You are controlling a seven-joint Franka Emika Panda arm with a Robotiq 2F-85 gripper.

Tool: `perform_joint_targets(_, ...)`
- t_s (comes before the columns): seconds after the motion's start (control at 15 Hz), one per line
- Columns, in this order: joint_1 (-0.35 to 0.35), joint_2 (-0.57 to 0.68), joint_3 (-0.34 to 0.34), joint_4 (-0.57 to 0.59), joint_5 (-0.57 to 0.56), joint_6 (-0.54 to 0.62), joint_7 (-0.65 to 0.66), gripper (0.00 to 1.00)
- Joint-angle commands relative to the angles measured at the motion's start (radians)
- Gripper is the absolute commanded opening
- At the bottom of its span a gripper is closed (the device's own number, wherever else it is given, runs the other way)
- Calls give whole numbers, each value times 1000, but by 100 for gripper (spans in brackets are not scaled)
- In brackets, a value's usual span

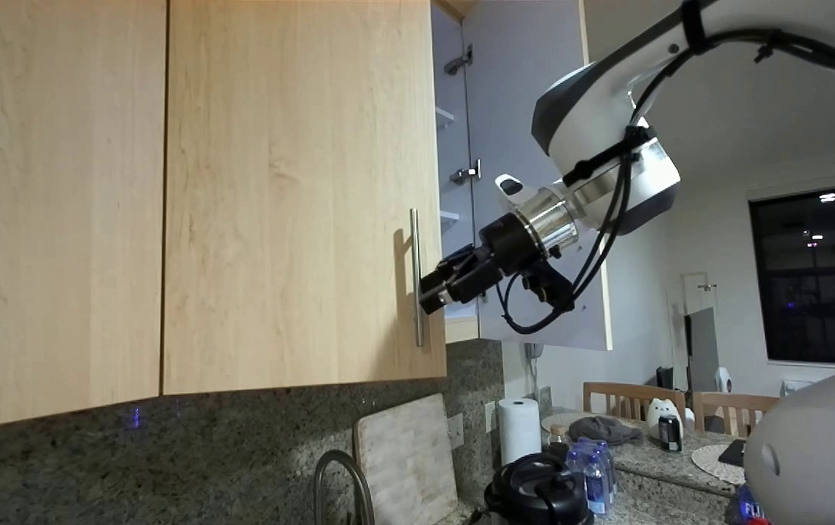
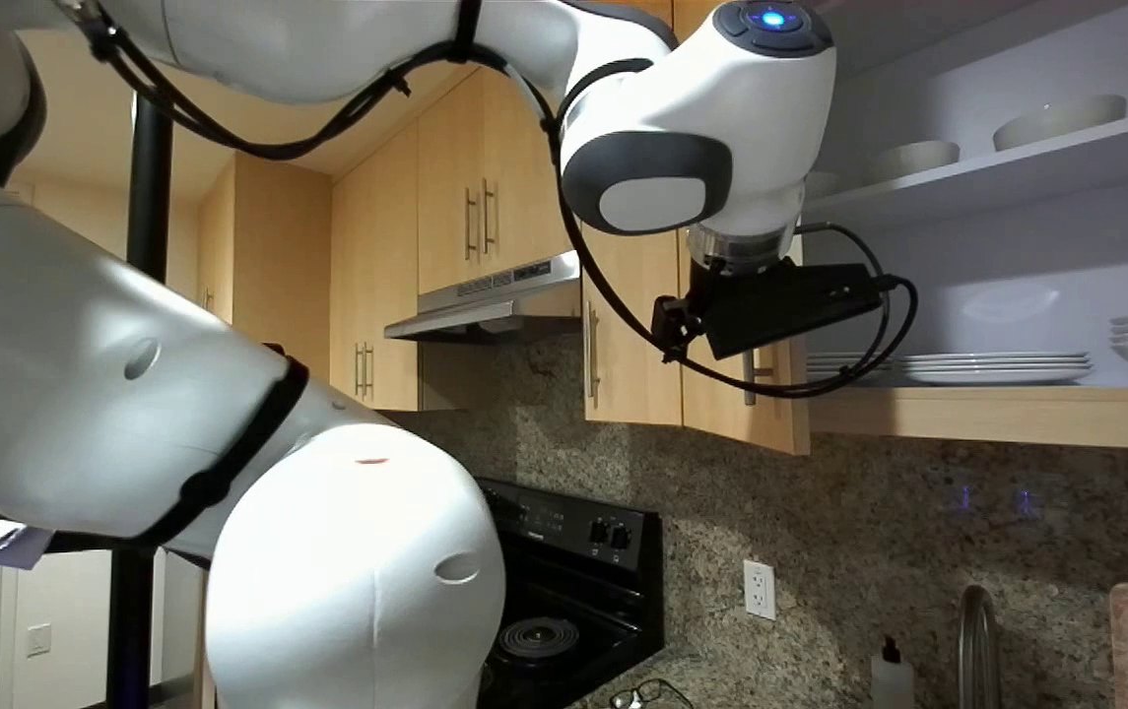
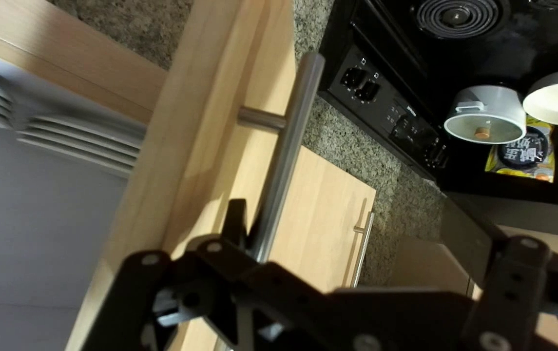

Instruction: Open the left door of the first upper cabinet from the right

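Note:
The left door point(image 1: 293, 182) is a tall maple panel standing partly open, its free edge swung out from the first upper cabinet point(image 2: 997, 414). In the wrist view this door point(image 3: 237, 165) angles away, with the pale interior beside it. Its slim steel bar handle point(image 1: 415, 248) runs vertically. My gripper point(image 1: 433, 295) is at the lower half of that bar. In the wrist view one black fingertip point(image 3: 234, 219) lies on the door's side of the handle point(image 3: 298, 102), close against it. The opposite finger is at the lower right, well apart from the handle. The wrist camera housing hides the fingers in an exterior view.
The cabinet's right door point(image 1: 526, 87) stands wide open beside the arm. Plates point(image 2: 997, 366) and bowls point(image 2: 1061, 120) rest on the shelves. A closed neighbouring door with its own handle point(image 3: 364, 248) adjoins the hinge side. A range hood point(image 2: 495, 300) and stove point(image 2: 564, 591) lie beyond.

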State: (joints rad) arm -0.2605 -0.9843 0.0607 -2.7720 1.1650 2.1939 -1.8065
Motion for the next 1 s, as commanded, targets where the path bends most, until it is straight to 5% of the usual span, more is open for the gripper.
perform_joint_targets(0.0,-19,-35,64,0,19,-100,-66,100)
perform_joint_targets(0.93,-100,-135,228,-22,91,-101,-86,100)
